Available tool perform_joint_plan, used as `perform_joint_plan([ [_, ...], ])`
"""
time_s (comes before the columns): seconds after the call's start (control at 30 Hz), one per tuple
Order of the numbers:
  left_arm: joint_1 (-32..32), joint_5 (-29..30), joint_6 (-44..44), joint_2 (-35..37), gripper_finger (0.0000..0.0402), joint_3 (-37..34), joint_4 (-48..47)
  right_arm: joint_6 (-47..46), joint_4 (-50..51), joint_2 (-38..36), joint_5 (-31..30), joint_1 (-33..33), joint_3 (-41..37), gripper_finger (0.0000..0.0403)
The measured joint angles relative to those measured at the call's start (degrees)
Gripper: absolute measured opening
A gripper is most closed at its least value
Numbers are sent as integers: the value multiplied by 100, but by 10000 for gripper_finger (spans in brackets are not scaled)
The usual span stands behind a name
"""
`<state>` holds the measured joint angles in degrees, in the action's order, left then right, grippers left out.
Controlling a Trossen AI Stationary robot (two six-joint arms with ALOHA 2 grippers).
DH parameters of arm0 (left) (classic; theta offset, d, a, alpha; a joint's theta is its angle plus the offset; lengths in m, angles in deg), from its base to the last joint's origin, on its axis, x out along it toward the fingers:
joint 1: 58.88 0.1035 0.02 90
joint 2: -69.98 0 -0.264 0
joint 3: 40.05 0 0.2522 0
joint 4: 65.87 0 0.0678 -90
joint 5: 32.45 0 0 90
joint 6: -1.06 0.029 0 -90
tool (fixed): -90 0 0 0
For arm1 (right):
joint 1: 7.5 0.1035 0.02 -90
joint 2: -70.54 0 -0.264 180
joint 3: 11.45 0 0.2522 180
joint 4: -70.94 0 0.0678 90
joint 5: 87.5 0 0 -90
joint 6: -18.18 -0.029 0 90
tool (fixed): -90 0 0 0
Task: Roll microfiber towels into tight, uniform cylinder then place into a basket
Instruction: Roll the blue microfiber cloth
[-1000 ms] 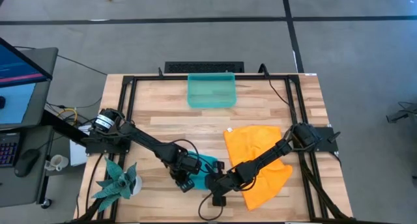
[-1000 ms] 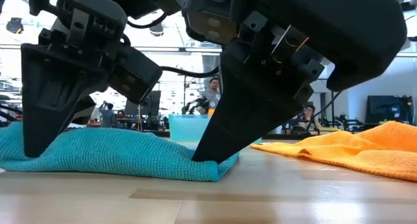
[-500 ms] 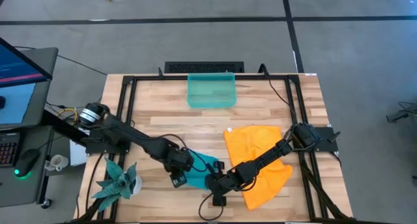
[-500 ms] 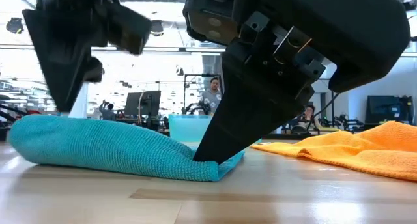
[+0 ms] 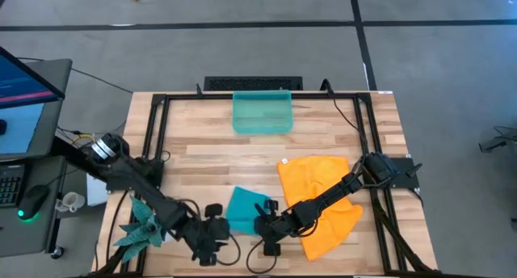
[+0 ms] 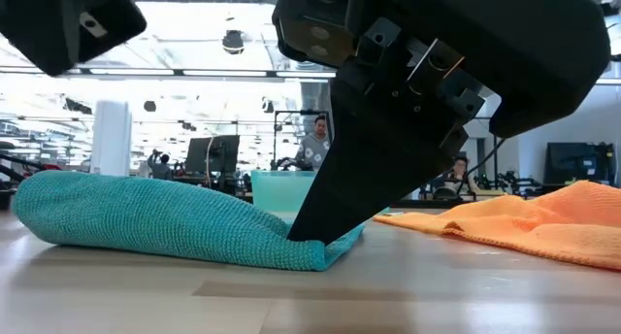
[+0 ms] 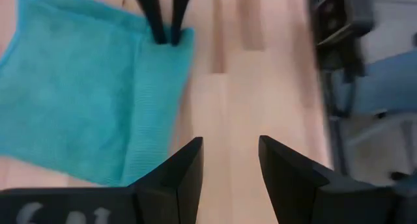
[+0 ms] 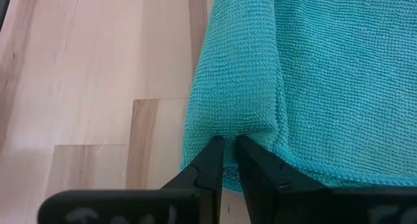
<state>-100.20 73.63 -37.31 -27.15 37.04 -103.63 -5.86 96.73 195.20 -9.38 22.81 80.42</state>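
The teal-blue towel (image 5: 242, 208) lies near the table's near edge, partly folded over, with a thick rolled fold (image 7: 153, 113) along one side. My right gripper (image 8: 230, 155) is shut on that fold. My left gripper (image 7: 231, 160) stands open above bare wood near the front edge (image 5: 208, 244), left of the towel and touching nothing. The orange towel (image 5: 321, 199) lies spread at the right under my right arm. The teal-green basket (image 5: 262, 112) stands at the far edge. My right gripper pinches the teal towel's thick fold (image 8: 236, 127) between its two fingertips, close to the fold's end. The fingers slant down from the right and far side (image 6: 320, 227). The towel lies slack on the table, several layers gathered at the pinch.
A teal spiky plant figure (image 5: 145, 223) stands at the near left corner, close beside my left arm. Black frame rails (image 5: 161, 124) run along the table's sides. Bare wood (image 5: 218, 161) lies between the towels and the basket.
My left gripper has come off the teal towel's left end, risen, and swung toward the table's near left, rolling as it went. The towel's freed end has sprung up rounder and stayed in place. My right gripper has kept its pinch.
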Motion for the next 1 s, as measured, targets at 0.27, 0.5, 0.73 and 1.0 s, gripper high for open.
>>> perform_joint_plan([
  [0.27,249,-17,-7,-533,142,-2,-231,-2,-2,0,2,4,0,71],
  [0.5,497,-73,78,-527,142,-5,-434,-2,-2,0,2,20,0,71],
  [0.73,700,-333,116,-668,142,-481,248,-93,-2,0,4,39,0,71],
  [1.0,774,-319,-116,-675,141,-789,563,-154,0,0,96,57,0,71],
])
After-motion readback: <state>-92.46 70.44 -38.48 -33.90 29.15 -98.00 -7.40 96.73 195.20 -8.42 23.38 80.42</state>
